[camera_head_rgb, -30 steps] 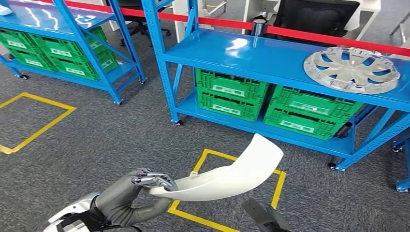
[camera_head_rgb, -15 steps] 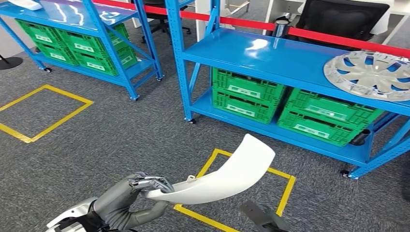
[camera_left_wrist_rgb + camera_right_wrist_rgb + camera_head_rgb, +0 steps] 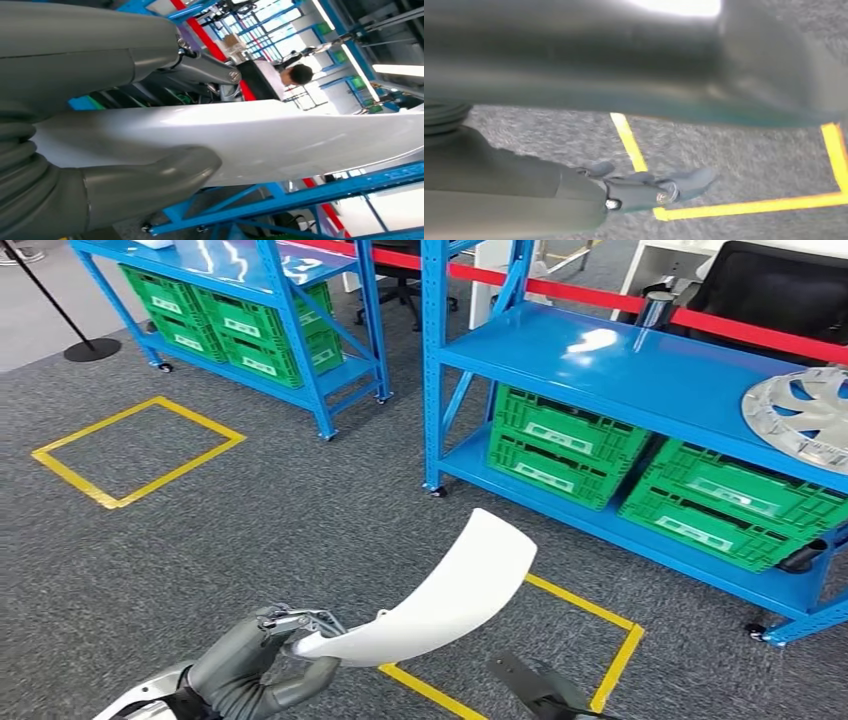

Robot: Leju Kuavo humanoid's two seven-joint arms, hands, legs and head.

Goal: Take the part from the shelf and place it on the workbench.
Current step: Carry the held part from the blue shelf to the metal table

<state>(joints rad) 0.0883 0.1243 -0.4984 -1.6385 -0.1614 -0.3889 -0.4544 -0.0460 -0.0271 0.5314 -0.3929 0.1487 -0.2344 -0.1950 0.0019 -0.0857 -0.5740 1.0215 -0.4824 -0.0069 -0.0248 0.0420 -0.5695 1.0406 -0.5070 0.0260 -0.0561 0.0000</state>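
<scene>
Held out over the carpet by left hand point(image 3: 262, 655), fingers point(image 3: 300, 620) clenched on one end: curved white panel point(image 3: 440, 595), likely light, stiff, slick, apt to swing; right hand point(image 3: 644, 190) hanging empty, fingers apart.

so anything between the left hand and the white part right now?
No. The left hand already grips the white part at its near end, thumb pressed directly against it. No workbench is identifiable here, so that path can't be judged.

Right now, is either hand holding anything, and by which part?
The left hand grips the curved white part by its narrow near end. The right hand holds nothing.
</scene>
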